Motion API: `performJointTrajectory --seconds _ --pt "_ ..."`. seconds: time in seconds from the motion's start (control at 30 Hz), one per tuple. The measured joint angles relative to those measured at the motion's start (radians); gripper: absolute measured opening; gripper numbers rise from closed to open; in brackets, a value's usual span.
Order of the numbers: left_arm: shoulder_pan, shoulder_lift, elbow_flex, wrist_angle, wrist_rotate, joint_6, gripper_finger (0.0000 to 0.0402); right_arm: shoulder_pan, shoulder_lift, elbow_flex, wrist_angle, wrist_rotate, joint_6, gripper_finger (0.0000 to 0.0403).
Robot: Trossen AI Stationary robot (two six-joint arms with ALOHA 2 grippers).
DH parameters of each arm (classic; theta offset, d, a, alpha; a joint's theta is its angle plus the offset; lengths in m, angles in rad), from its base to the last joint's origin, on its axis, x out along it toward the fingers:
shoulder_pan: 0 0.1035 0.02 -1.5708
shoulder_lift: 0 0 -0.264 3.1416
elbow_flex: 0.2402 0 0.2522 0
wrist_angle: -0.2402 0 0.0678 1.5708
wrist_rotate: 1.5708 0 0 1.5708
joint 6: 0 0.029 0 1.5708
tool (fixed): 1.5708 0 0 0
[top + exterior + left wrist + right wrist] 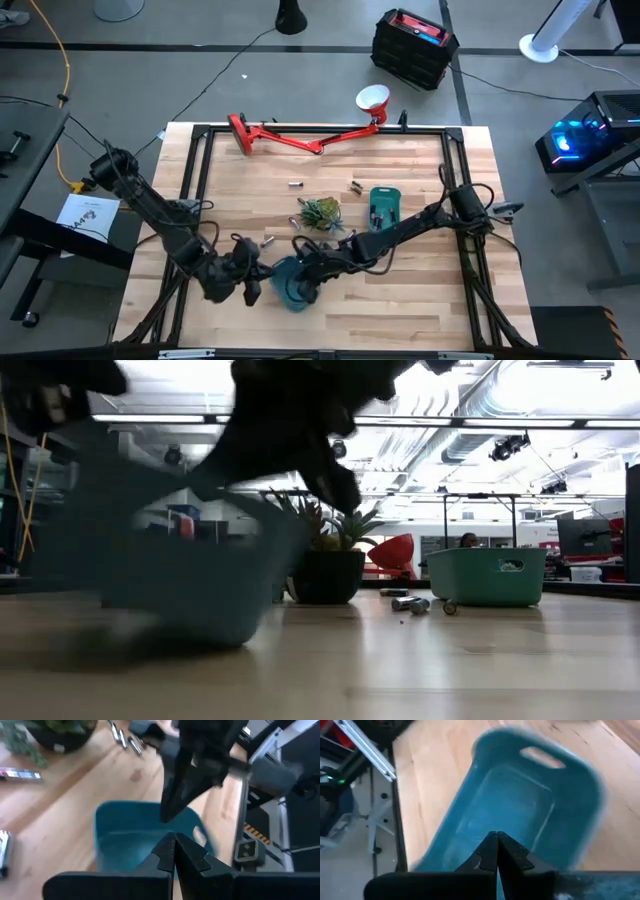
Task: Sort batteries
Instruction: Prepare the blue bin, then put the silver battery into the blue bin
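Note:
A teal tray is held up, tilted, above the table's near middle, showing blurred in both wrist views, with nothing showing inside it. My right gripper is shut at its rim. My left gripper is shut just left of the tray, over its near wall. Loose batteries lie on the wood. A second teal tray holds several batteries. My right gripper comes down on the teal tray's rim from above, slanting from the table's right, at the end away from the handle slot. Its own fingers hide the spot in its wrist view. My left gripper is over the tray's near wall; whether it touches, I cannot tell.
A potted green plant stands at the table's middle, between the two trays. A red jointed lamp lies along the far edge. Black frame rails run along the table's sides. Bare wood lies right of the near tray.

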Motion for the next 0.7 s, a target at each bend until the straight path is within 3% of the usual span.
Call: performJointTrajectory --seconds 0.17,0.33,0.47,0.57,0.7 --pt "-0.075 0.000 0.000 -0.069 -0.038 -0.112 0.0000 -0.003 -0.003 0.038 0.014 -0.042 -0.081 0.0000" --pt "-0.130 0.001 0.000 -0.214 -0.055 -0.313 0.0000 -0.013 -0.034 0.069 -0.142 0.086 -0.155 0.0000" --pt "-0.107 0.003 0.000 -0.387 -0.070 -0.502 0.0000 -0.040 -0.077 0.073 -0.229 0.107 -0.181 0.0000" --pt "-0.006 0.003 0.000 -0.415 0.056 -0.307 0.0008 -0.048 -0.103 0.069 -0.293 0.111 -0.205 0.0000" --pt "0.182 0.003 0.000 -0.386 0.239 -0.025 0.0056 -0.046 -0.176 0.072 -0.402 0.147 -0.216 0.0000"
